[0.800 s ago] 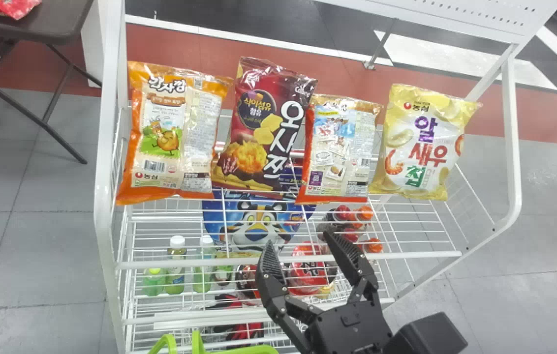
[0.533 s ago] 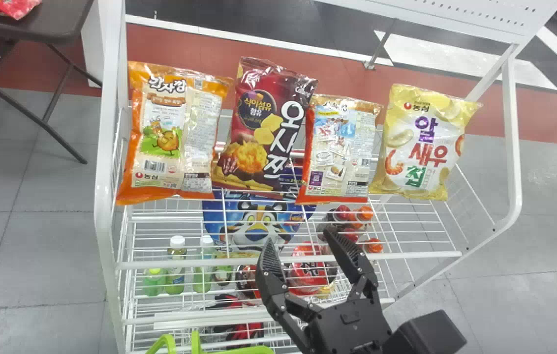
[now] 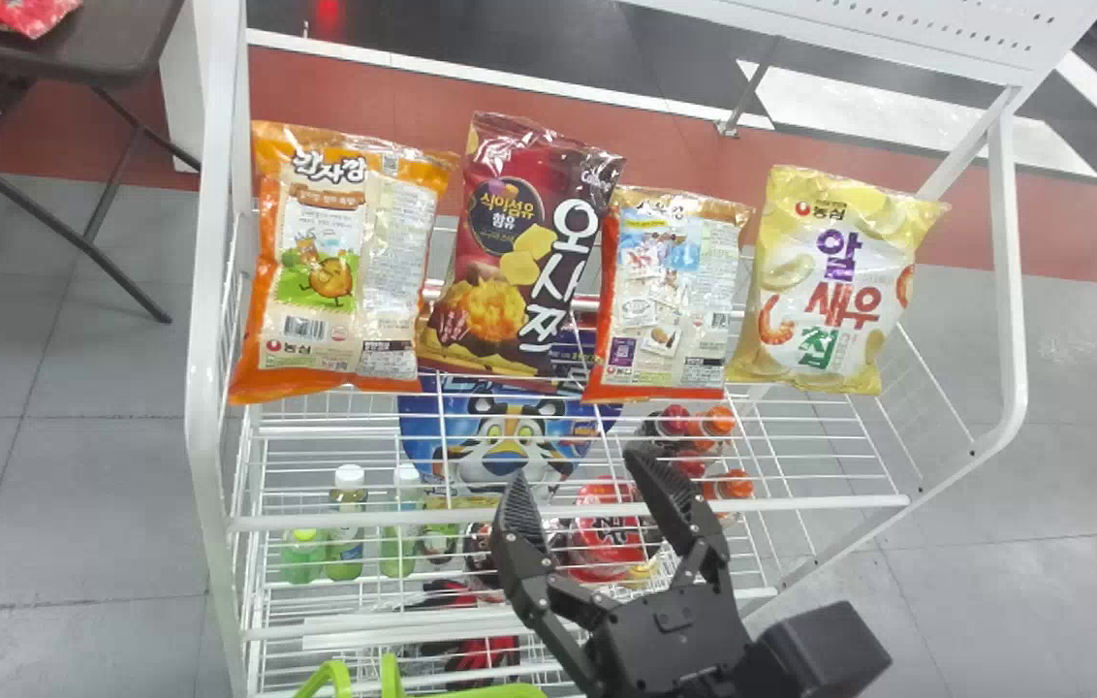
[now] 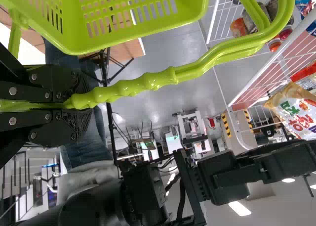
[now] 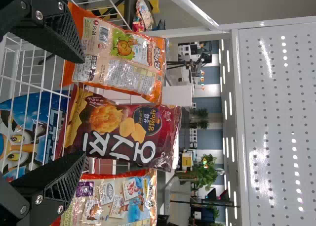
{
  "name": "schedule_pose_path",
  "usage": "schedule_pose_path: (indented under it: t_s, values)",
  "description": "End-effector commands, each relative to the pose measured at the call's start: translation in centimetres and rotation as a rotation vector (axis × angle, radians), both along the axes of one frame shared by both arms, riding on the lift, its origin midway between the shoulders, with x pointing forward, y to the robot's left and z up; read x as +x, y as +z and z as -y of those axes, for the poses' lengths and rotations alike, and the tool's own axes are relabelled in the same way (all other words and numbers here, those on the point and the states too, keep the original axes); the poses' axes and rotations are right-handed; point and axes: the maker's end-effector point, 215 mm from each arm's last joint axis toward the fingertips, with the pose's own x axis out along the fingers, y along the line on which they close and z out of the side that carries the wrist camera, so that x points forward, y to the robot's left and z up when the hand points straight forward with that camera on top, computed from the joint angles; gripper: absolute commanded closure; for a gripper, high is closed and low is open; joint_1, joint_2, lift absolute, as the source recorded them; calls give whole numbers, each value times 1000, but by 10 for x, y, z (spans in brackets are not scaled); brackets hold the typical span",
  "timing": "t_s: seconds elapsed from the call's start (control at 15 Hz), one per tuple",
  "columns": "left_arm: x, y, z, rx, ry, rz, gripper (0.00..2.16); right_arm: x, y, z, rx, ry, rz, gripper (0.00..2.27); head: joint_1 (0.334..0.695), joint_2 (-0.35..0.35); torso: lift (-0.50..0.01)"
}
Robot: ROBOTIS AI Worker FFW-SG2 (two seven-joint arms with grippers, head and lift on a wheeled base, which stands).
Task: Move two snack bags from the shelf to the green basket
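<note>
My right gripper (image 3: pixel 578 470) stands open over the front of the wire shelf (image 3: pixel 335 522), below the snack bags. Four bags stand in a row: an orange bag (image 3: pixel 340 271), a dark red bag (image 3: pixel 519 257), an orange-and-beige bag (image 3: pixel 670 296) and a yellow bag (image 3: pixel 830 281). In the right wrist view, the dark red bag (image 5: pixel 123 129) lies between the spread fingers of the right gripper (image 5: pixel 84 105), beyond their tips. The green basket (image 3: pixel 340 679) peeks in at the bottom edge. In the left wrist view, my left gripper (image 4: pixel 81 102) is shut on the handle of the green basket (image 4: pixel 133 35).
Bottles (image 3: pixel 345 523) and a red package (image 3: pixel 607 533) sit on the lower tier, with a blue bag (image 3: pixel 505 436) behind. The rack's white side posts (image 3: pixel 209 291) frame the row. A dark table (image 3: pixel 74 48) is at the back left.
In the head view, my right gripper has shifted slightly left, still open. The bags have not moved, and the green basket's visible part has barely shifted.
</note>
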Motion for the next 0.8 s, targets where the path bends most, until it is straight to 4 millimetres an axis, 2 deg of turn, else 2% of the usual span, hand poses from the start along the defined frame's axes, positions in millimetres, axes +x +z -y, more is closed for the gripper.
schedule_pose_path:
  t_s: [0.0,0.2,0.67,0.73]
  values:
    - [-3,-2,4,2,-10,-5,2057,20,-12,-12,-18,17,-40,174,695,-350,-16]
    - [-8,-4,7,1,-22,-12,2057,48,-17,-28,-33,40,-59,174,695,-350,-16]
    - [-11,-14,11,30,-84,-40,2054,100,-17,-38,-12,23,-24,174,695,-350,-16]
    - [-12,-16,10,32,-87,-46,2054,110,-17,-46,-17,33,-15,174,695,-350,-16]
